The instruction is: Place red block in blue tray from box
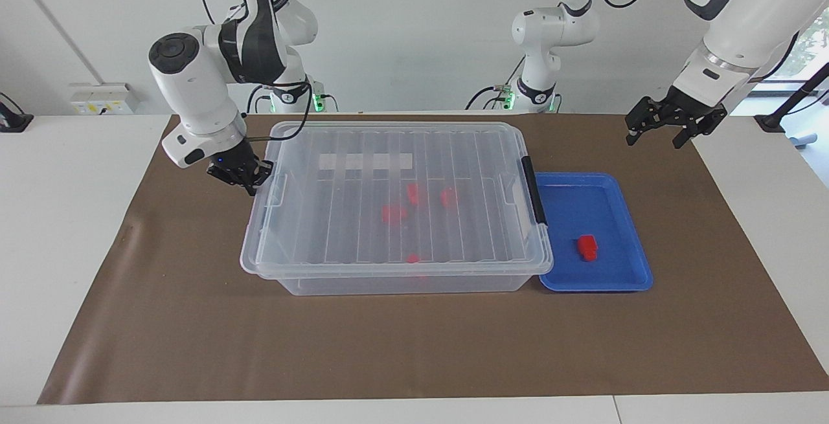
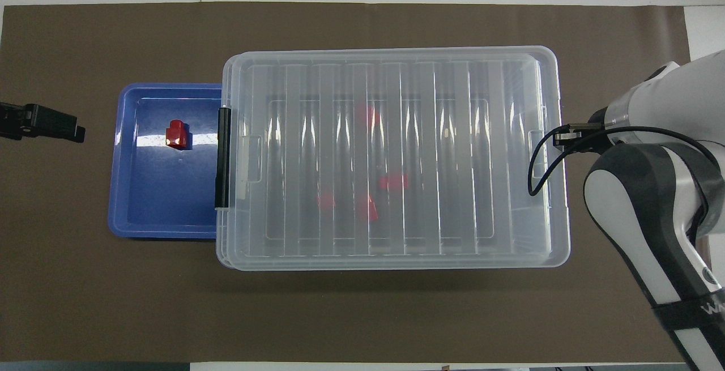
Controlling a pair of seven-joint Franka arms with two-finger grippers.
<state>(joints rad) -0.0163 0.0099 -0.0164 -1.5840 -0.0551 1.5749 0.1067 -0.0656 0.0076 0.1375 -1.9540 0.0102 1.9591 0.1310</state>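
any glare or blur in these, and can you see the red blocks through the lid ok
Overhead view: a bright glare strip crosses the blue tray beside the red block, and streaks on the box lid smear the blocks inside into pink blurs. Facing view: softer light, those blocks still hazy, the tray's block crisp.

Bright, even light, pretty sharp overall. Glare streaks on the box lid [image 2: 396, 156], a white reflection in the blue tray [image 2: 164, 201], soft shadows.

My white table [image 1: 65, 249] wears a brown paper sheet [image 1: 194, 346]. A plain white wall [image 1: 421, 22] rises past it, carrying a socket box [image 1: 103, 98]. Daylight enters a window [image 1: 803, 48] at one corner.
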